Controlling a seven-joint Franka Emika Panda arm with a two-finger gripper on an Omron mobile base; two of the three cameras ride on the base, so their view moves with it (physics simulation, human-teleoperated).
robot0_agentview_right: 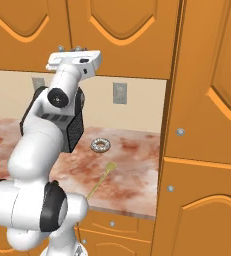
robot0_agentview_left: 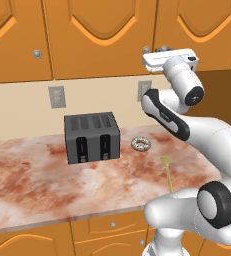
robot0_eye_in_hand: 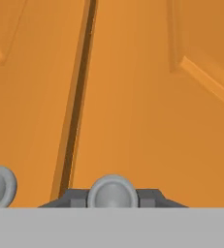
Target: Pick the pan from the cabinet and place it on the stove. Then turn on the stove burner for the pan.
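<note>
Early stage: orange-brown wooden wall cabinet (robot0_agentview_left: 102,35) doors closed, nothing fetched. Gripper (robot0_eye_in_hand: 112,197) straddling round silver knob (robot0_eye_in_hand: 112,193) at 6 o'clock; clamped or not, cannot tell.

I count on bench (robot0_agentview_left: 32,185): one toaster (robot0_agentview_left: 91,136), one doughnut (robot0_agentview_left: 140,144), one yellow utensil (robot0_agentview_left: 166,171). Two wall outlets (robot0_agentview_left: 56,96). Two knobs (robot0_eye_in_hand: 112,192) ahead of hand camera.

Glossy white rounded arm (robot0_agentview_left: 207,135) segments (black joint bands), dark end effector (robot0_eye_in_hand: 112,197) fingertips.
</note>
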